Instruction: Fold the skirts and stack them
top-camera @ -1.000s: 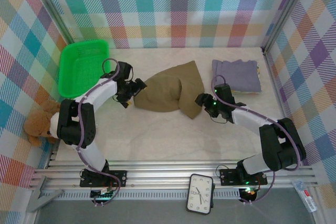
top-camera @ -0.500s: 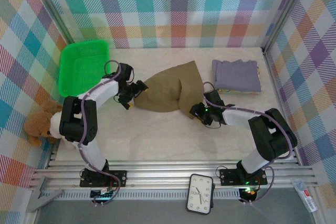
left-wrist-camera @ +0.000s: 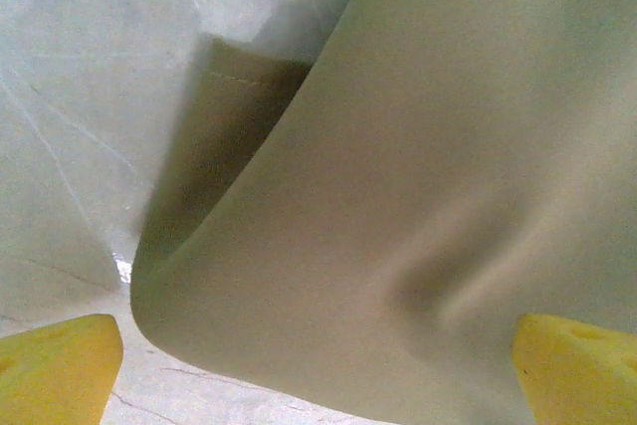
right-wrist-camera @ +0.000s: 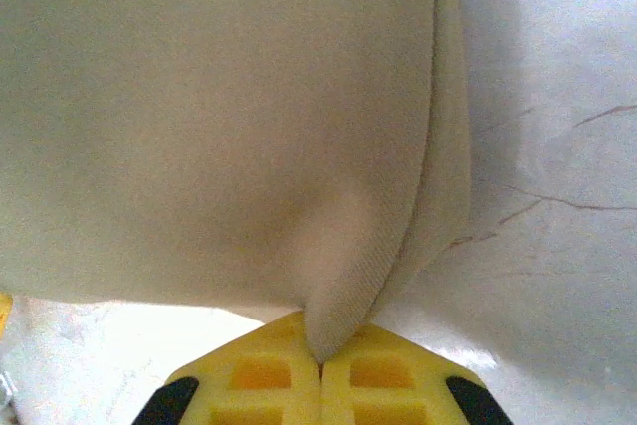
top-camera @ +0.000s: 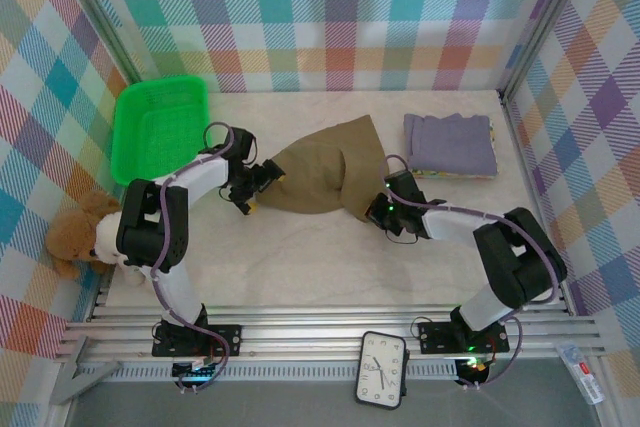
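Where the top camera looks down, the olive skirt [top-camera: 320, 175] lies spread mid-worktop [top-camera: 300, 257], with the left end effector [top-camera: 254, 187] at its left edge, the right end effector [top-camera: 386, 210] at its near right corner, and the grey skirt [top-camera: 450, 144] folded well apart, far right. At the left wrist, the left pads [left-wrist-camera: 60, 370] stand wide apart at the skirt's edge, gripping nothing. At the right wrist, the right pads [right-wrist-camera: 261, 377] are pinched together on a fold of olive cloth.

Top camera looks down on the whole desk [top-camera: 300, 259] from behind; both wrist cameras sit close against the olive skirt [top-camera: 322, 173].
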Controlling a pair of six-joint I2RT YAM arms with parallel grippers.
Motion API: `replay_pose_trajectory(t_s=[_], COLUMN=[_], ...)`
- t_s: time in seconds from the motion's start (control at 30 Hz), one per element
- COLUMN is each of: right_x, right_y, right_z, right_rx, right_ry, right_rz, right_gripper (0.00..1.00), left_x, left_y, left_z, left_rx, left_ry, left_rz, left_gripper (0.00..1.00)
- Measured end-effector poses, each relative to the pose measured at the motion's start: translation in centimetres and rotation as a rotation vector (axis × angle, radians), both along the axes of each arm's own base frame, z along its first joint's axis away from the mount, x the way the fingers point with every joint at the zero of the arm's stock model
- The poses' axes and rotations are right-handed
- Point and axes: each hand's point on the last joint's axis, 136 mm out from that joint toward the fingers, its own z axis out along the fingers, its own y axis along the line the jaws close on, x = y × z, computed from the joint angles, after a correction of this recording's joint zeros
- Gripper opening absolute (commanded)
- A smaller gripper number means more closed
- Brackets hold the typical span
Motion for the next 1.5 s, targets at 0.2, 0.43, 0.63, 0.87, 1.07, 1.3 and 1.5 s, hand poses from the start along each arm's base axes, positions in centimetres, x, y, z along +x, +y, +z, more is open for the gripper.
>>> replay_pose_trajectory(t_s=[0.2, 0.43, 0.63, 0.87, 1.07, 1.3, 1.5], right_x=[0.6, 2.6, 4.1, 9.0, 18.0, 21.7, 12.9], right_y=[-0.5, 0.4, 1.7, 2.9, 2.1, 0.7, 7.3], right_z=[6.8, 14.7, 18.8, 24.1, 30.6, 37.7, 29.6], right_rx=[-0.106, -0.279, -0.409, -0.640, -0.882, -1.121, -1.160], right_ry=[-0.216, -0.450, -0.562, -0.724, -0.885, -1.045, -0.985], right_rz=[0.158, 0.419, 0.650, 0.869, 0.879, 0.781, 1.161], right_gripper=[0.00, 0.00, 0.00, 0.00, 0.00, 0.00, 0.00], left_x=[0.1, 3.0, 3.9, 4.5, 4.5, 3.8, 3.0], left_y=[-0.1, -0.6, -1.2, 1.4, 6.0, 8.2, 8.3], left_z=[1.8, 6.0, 7.5, 8.7, 10.9, 12.6, 13.9], left_rx=[0.011, 0.020, 0.004, 0.017, 0.029, 0.053, 0.053], left_ry=[-0.078, -0.224, -0.277, -0.307, -0.349, -0.363, -0.377], left_rz=[-0.075, -0.139, -0.183, -0.137, -0.023, 0.028, 0.030], left_gripper=[1.00, 1.00, 1.00, 1.00, 1.00, 1.00, 1.00])
